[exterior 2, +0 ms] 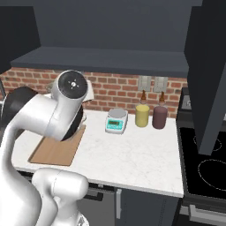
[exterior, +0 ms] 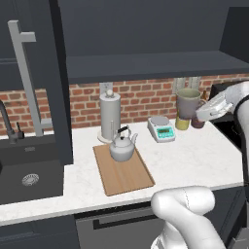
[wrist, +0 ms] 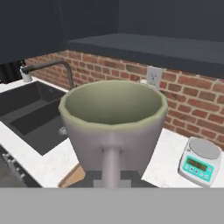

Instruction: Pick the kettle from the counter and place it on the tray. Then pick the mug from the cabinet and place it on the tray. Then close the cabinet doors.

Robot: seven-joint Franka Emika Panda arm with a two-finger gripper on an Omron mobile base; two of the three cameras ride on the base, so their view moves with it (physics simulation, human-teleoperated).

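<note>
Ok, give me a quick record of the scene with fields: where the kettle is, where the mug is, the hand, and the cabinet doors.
kettle: upright on the tray
mug: held in the air above the counter, right of the tray, upright
hand: shut on the mug's handle
cabinet doors: open
task left: mug onto tray, doors closed

Rendered frames, even diffuse light, no distinct source visible. Counter (exterior: 194,160) bright white, no glare. Under the cabinet (exterior: 146,34) the space is evenly lit. Soft faint shadow beneath the kettle (exterior: 122,146) on the tray (exterior: 126,177), off to the side of the hand. Mug (wrist: 113,124) directly ahead of the hand fills much of the hand view, rim faceted, edges soft. All three views low resolution, slightly blurred; brick wall (exterior 2: 114,90) behind reads clearly. No edge distortion evident.
</note>
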